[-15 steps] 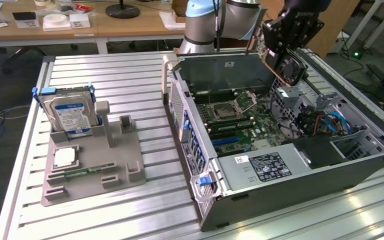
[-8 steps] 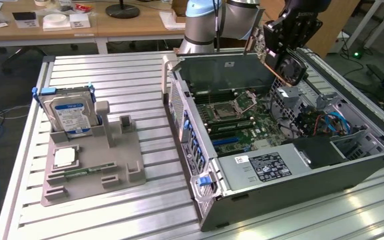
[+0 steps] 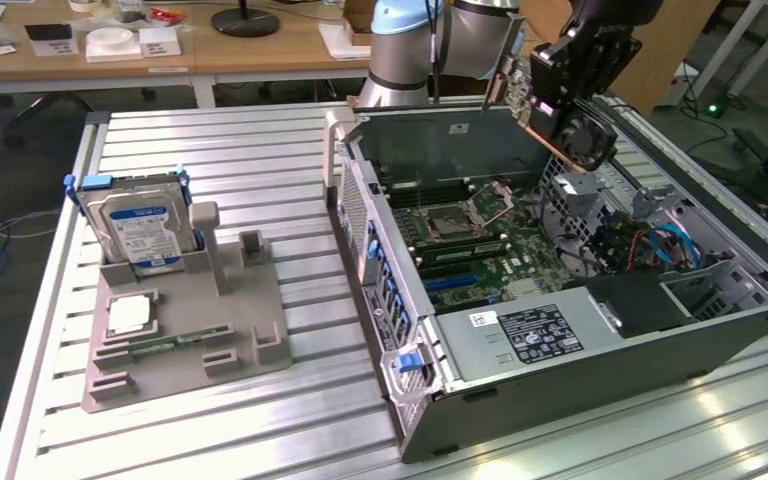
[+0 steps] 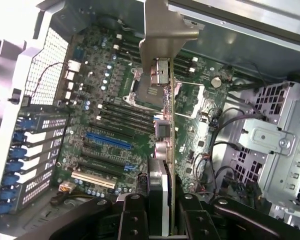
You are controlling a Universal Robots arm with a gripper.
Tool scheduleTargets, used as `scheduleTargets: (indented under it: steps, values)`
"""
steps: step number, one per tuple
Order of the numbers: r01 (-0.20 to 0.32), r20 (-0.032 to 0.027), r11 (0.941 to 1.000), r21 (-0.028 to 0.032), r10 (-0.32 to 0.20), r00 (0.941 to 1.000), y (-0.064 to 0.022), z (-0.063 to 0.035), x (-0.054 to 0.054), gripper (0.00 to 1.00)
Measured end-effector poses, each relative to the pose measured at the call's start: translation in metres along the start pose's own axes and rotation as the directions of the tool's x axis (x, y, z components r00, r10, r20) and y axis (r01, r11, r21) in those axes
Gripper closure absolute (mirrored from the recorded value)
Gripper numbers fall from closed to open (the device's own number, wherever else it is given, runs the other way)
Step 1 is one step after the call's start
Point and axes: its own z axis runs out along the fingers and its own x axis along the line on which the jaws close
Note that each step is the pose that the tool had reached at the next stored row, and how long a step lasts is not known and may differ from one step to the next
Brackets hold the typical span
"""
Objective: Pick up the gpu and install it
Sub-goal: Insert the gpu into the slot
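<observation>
claw: claw (image 4: 162,212) partly closed, black fingers (image 4: 132,217) pressed on both faces of the gpu – a firm-looking hold, card edge-on between them.
gpu: gpu (image 3: 574,135) in the air above the open case (image 3: 598,370), at about 1 o'clock from the case's middle in the exterior view; tilted, fan face showing, silver bracket (image 4: 165,35) at the end away from the claw. Not yet seated.
board below: motherboard (image 4: 105,100) lies flat in the case floor; blue slot (image 4: 107,141) and memory slots bare, CPU socket (image 3: 471,210) uncovered.
risk, alignment: my judgement – the tilt means the card edge may meet the slot crooked and jam or scrape the board.
risk, bracket: the bracket could catch the case's rear wall if it goes down off line.
risk, snag: loose blue cables (image 3: 664,245) at 3 o'clock of the board sit close to the card's way down.
risk, slip: the claw holds the smooth faces only; a hard push might shift the card in it.
surface: counter (image 3: 224,150) of ribbed aluminium slats; at 9 o'clock of the case a grey holder (image 3: 184,320) with a hard drive (image 3: 144,230) upright and a memory stick (image 3: 171,345) lying in it.
room: beyond, at 12 o'clock, the arm's base (image 3: 411,60); wooden desks (image 3: 264,50) with small boxes, dark floor.
</observation>
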Motion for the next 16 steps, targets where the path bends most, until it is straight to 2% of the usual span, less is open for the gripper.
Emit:
scheduleTargets:
  steps: [7, 16]
  values:
    - [0.070, -0.0017, 0.9975, -0.0005, -0.070, 0.9975, -0.0004, 0.0000, 0.0001, 0.72]
    - [0.144, -0.0034, 0.9895, -0.0010, -0.144, 0.9895, -0.0019, 0.0000, 0.0006, 0.72]
